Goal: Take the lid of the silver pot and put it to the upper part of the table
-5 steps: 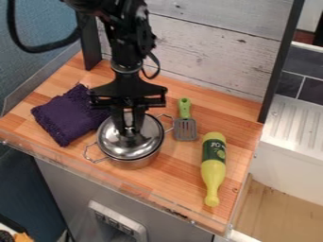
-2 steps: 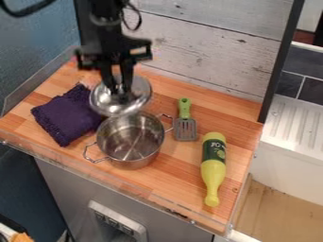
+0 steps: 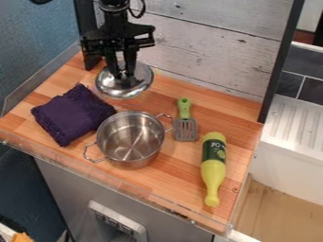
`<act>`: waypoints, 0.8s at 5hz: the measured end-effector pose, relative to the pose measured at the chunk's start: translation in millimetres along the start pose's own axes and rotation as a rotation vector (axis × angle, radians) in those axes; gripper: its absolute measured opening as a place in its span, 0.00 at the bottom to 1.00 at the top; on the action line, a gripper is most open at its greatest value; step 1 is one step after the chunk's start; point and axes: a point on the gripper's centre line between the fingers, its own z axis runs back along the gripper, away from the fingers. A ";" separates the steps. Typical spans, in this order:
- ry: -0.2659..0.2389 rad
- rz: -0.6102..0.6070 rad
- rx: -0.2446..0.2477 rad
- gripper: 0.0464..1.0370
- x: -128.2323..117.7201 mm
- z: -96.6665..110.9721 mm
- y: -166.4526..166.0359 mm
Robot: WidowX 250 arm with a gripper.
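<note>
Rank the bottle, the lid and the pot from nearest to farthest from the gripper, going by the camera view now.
From the gripper:
1. Lid: right at the gripper, near the board's back edge.
2. Pot: below the lid in the view, mid-board.
3. Bottle: lying on the right side, toward the front.

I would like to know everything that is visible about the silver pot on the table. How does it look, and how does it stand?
The silver pot is round, with shiny, metal-looking walls and two wire loop handles, one at its lower left, the other at its upper right. It stands upright on the wooden table, uncovered, its inside bare with bright reflections. It sits between the purple cloth and the spatula; whether it touches the cloth is hard to tell.
</note>
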 end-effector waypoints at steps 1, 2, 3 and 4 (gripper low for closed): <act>0.019 0.036 0.014 0.24 13.3 -20.3 0.4; 0.030 0.037 0.016 0.24 18.5 -32.3 -5.0; 0.050 0.023 0.024 0.24 16.5 -45.9 -12.1; 0.061 0.012 0.029 0.24 14.7 -57.4 -19.6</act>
